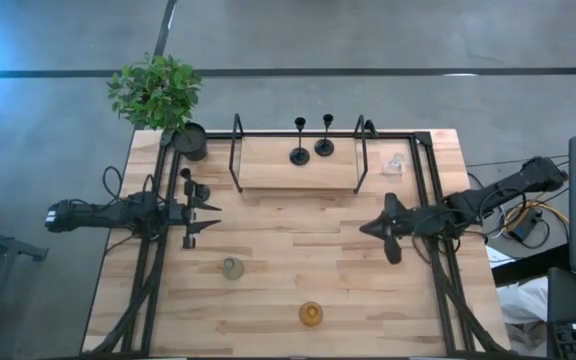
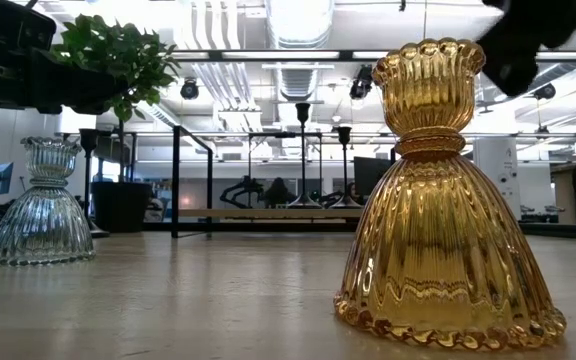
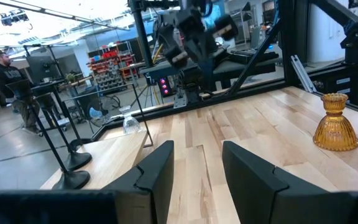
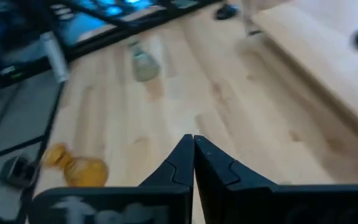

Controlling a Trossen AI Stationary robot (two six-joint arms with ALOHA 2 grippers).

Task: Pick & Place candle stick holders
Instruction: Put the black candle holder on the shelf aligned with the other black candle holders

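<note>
Probably the right gripper, pressed together and empty at right of centre, should spread before descending squarely over the amber holder, bottom centre.

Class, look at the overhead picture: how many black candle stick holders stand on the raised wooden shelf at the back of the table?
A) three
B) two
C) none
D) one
B: the high view shows two black candle stick holders side by side on the raised shelf, while a third black holder stands off the shelf on the table, by the left gripper.
</note>
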